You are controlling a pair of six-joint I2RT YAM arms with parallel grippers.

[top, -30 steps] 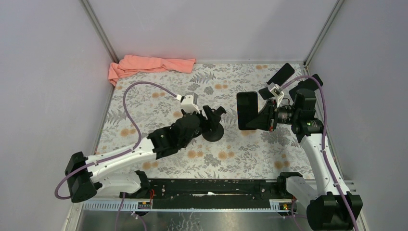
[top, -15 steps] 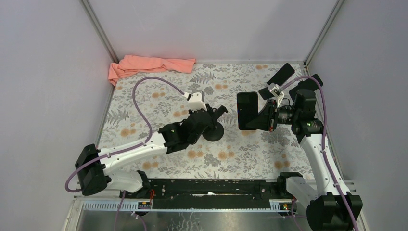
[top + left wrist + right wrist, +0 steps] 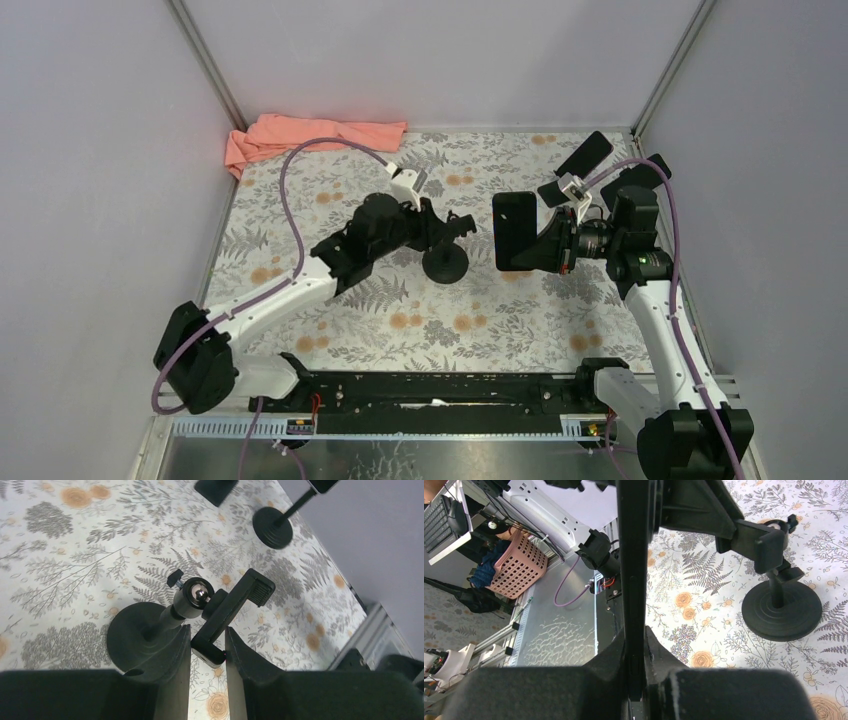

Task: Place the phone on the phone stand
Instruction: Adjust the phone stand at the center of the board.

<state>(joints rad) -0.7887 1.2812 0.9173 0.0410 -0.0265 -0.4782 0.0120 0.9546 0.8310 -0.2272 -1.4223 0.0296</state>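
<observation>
Left gripper (image 3: 207, 641) pinched on the clamp arm (image 3: 235, 597) of the phone stand (image 3: 444, 264), near table (image 3: 500, 320) centre; phone (image 3: 513, 231) at the stand's three o'clock, raised, nipped edgewise in the right gripper (image 3: 556, 246); step judged: turning stand's clamp to face the phone; next move calls for carrying the phone toward nine o'clock, squared to the clamp.

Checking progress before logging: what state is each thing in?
phone: held on edge above the table, right gripper jaws shut on it.
phone stand: standing on the table, clamp empty, left gripper jaws shut on the clamp.
second stand: standing at the far right.
cloth: crumpled in the far left corner.
</observation>
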